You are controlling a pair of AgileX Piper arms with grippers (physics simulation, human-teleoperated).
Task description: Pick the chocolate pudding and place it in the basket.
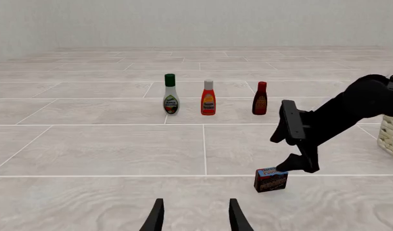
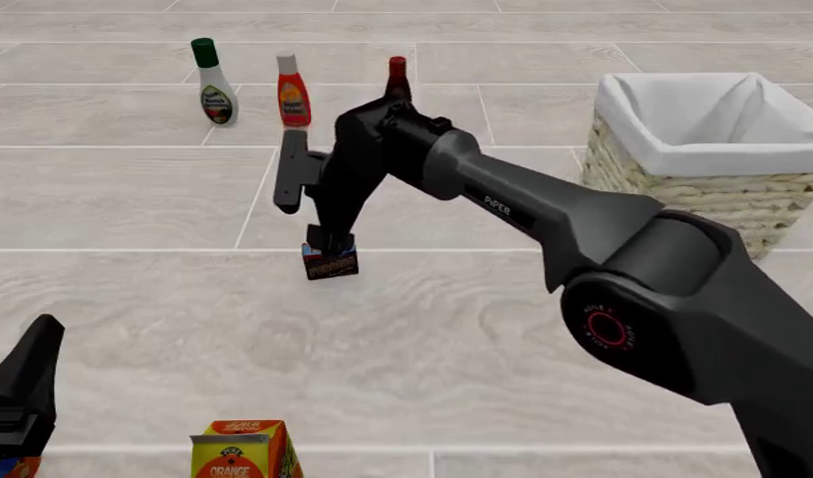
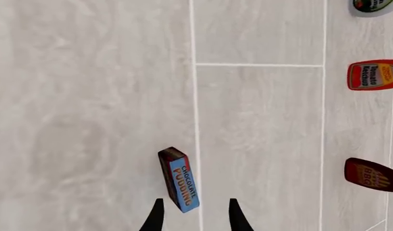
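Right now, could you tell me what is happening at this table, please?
The right gripper hangs just above the small dark brown chocolate pudding carton, fingers open on either side of its blue top, not yet closed. The woven wicker basket with white liner waits to the right. The left gripper idles, open.

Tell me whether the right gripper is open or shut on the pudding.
Open. In the right wrist view the right gripper straddles one end of the chocolate pudding, and floor shows between each finger and the carton, which stands on the floor in the front view.
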